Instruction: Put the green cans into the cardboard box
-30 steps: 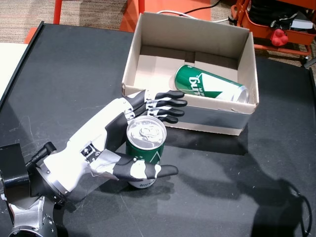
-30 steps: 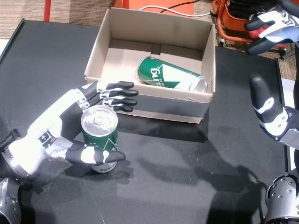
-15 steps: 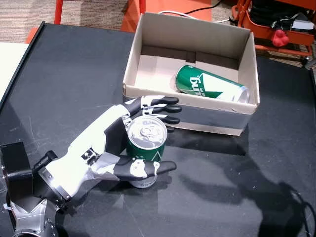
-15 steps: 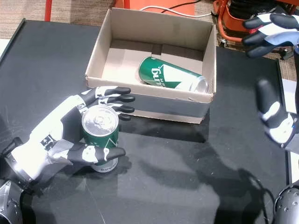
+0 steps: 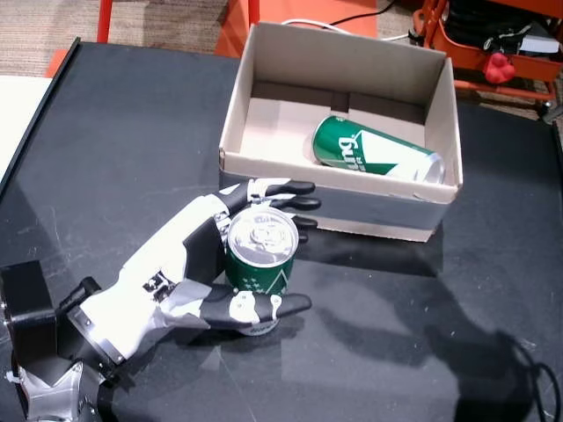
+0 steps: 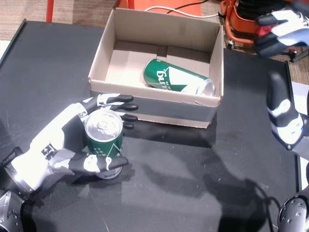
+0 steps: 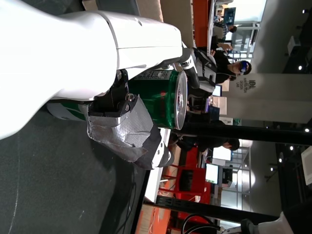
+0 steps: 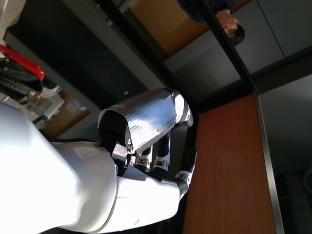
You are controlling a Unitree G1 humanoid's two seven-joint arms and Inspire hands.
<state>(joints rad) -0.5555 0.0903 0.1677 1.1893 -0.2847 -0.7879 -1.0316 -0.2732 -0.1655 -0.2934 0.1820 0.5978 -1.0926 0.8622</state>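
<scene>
On table: left robot hand point(image 5: 189, 264) open around upright can point(image 5: 259, 264) | right robot hand point(image 6: 285, 121) spread, seen only in one head view

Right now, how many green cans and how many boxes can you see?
Green cans: 2, one upright on the table and one lying in the box
Cardboard boxes: 1
Total: 3

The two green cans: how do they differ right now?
The can by the left hand stands upright on the black table, thumb and fingers open on either side of it; the other can lies on its side inside the cardboard box, untouched. Both are green with silver tops.
</scene>
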